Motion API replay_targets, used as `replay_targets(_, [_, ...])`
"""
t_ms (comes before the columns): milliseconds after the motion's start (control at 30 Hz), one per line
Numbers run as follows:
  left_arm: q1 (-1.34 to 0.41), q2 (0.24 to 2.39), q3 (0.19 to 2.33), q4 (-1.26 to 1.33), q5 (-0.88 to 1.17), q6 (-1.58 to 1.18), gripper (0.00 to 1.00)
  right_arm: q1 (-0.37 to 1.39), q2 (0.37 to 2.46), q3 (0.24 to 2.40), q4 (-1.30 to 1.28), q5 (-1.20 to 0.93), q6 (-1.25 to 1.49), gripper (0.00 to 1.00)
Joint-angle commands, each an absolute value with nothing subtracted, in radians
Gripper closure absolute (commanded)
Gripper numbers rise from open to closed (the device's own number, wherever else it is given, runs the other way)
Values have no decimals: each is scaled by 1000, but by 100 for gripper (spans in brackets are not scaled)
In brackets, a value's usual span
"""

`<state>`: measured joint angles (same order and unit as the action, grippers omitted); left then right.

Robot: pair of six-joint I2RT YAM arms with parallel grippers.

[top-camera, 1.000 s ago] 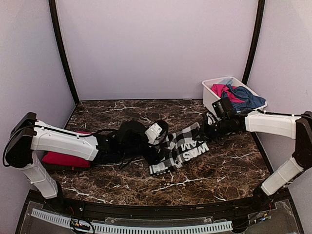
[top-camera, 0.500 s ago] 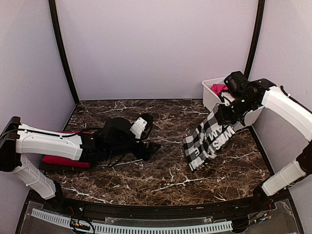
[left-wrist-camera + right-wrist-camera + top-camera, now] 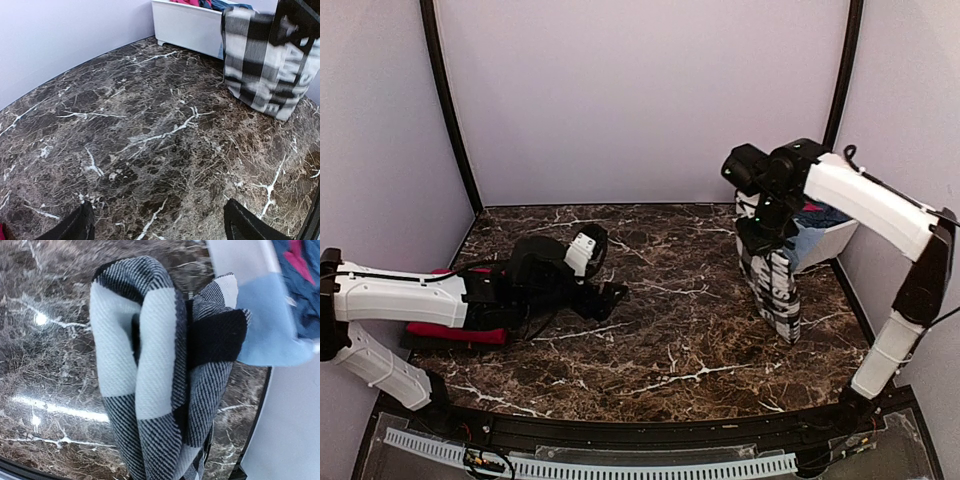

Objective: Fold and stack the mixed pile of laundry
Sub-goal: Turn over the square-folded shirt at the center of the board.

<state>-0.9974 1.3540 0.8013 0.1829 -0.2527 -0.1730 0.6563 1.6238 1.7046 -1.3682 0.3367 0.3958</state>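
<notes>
- Right claw [image 3: 760, 228] is clenched on the top of the black-and-white checked garment [image 3: 775, 285], holding it up so it hangs in a long drape at the right side of the table. Its lower end looks to be touching or just above the marble tabletop [image 3: 670, 330], just in front of the white tub [image 3: 823, 243].
- Left claw [image 3: 616, 292] is spread wide and empty, well above the marble left of centre and well apart from the hanging cloth.
- To my eye the step in hand is getting this one garment free and ready to lay out for folding; no fold in it looks neat yet.
- Next it calls for lowering the cloth flat onto open marble, with the left claw coming across to catch a free corner, since one pinch leaves it bunched.
- From the wrist view the fabric is a soft twill weave in big black, white and grey squares, rolled in thick, rounded folds.
- A red tee [image 3: 450, 332] lies flat under the left arm at the table's left edge.
- The tub is smooth, hard plastic with straight walls; a navy blue piece [image 3: 305, 290] and a pink piece [image 3: 300, 255] sit crumpled inside, and a light blue piece [image 3: 270, 325] hangs over its rim.
- The marble is dark, glossy and white-veined, so cloth should slide easily on it.
</notes>
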Motion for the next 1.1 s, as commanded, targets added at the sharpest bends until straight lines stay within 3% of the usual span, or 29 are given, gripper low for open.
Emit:
replay_targets(0, [-968, 1254, 803, 78, -325, -227, 11, 790, 1920, 1790, -1267, 331, 466, 100])
replay_targets(333, [-894, 1077, 811, -114, -396, -369, 8, 962, 2370, 2231, -1119, 90, 510, 100])
replay_targets(367, [-889, 1074, 814, -125, -396, -379, 8, 966, 2394, 2252, -1100, 49, 519, 97])
replay_targets(433, [-866, 1066, 825, -167, -388, -412, 8, 974, 2421, 2271, -1060, -25, 528, 85])
replay_targets(567, [-820, 1024, 844, -238, -356, -498, 8, 986, 2380, 2253, -969, -104, 522, 43])
replay_targets(700, [-772, 976, 839, -248, -293, -560, 9, 975, 2249, 2174, -830, -209, 474, 27])
replay_targets(867, [-727, 1009, 849, -242, -184, -607, 11, 919, 2103, 2092, -756, -307, 428, 23])
replay_targets(1067, [-726, 1214, 911, -179, -14, -609, 23, 710, 1851, 1673, -637, -289, 413, 29])
